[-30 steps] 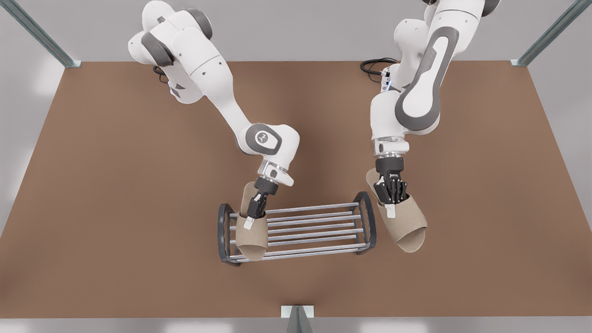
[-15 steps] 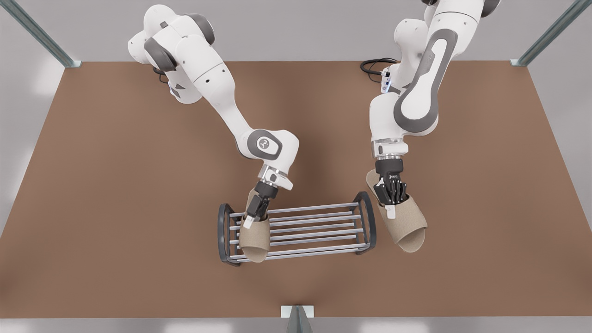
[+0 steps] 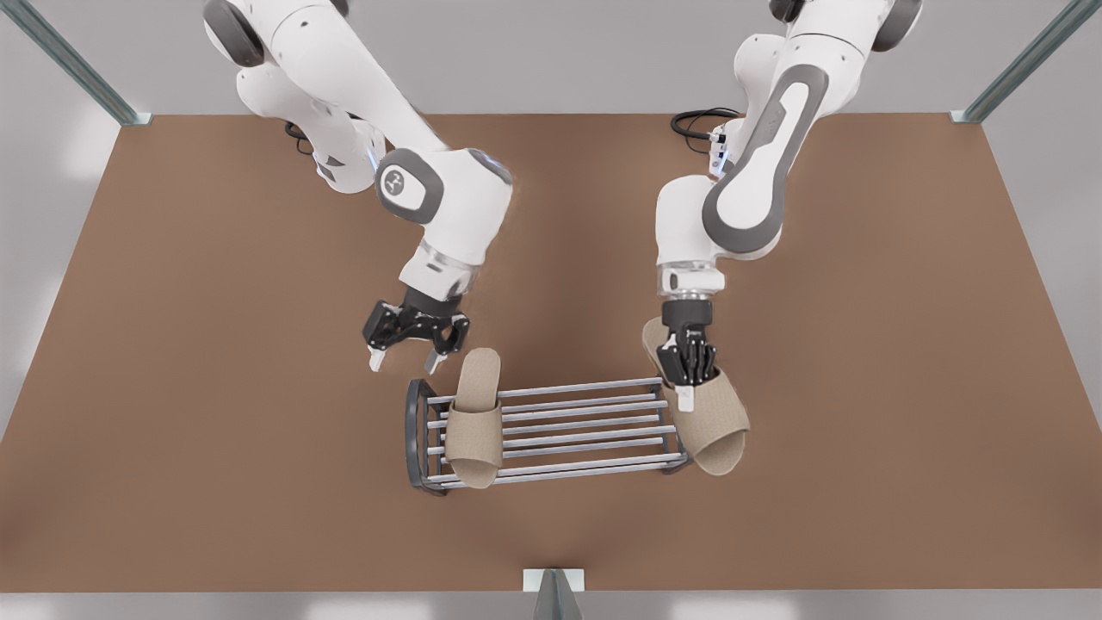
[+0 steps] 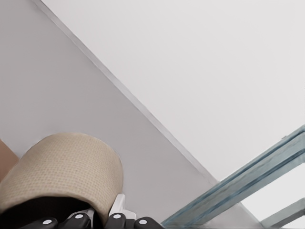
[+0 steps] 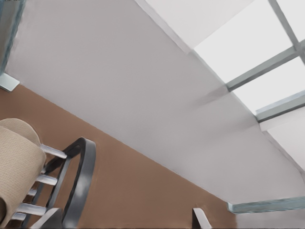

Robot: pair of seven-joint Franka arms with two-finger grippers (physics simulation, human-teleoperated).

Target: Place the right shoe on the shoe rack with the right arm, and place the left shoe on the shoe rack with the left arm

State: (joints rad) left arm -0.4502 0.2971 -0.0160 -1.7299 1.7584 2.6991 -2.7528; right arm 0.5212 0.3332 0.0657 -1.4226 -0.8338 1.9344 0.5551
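The right shoe [image 3: 473, 422] lies flat across the bars of the shoe rack [image 3: 585, 424] at its end on the front view's left, toe toward the table's front edge. My right gripper [image 3: 404, 363] hovers open just behind that end, holding nothing; its fingertips [image 5: 199, 218] frame the rack's dark end arch [image 5: 81, 181]. My left gripper [image 3: 686, 379] is shut on the left shoe [image 3: 710, 424], held tilted over the rack's other end frame. The wrist view shows that shoe's beige strap [image 4: 62, 167] right at the fingers.
The brown table [image 3: 215, 387] stretches wide on both sides of the rack. A black cable [image 3: 697, 120] coils at the back by the left arm's base. A small metal post [image 3: 554, 590] stands at the front edge.
My right gripper let go of the right shoe on the rack, opened and pulled up and back. My left gripper carried the left shoe toward the rack's end.
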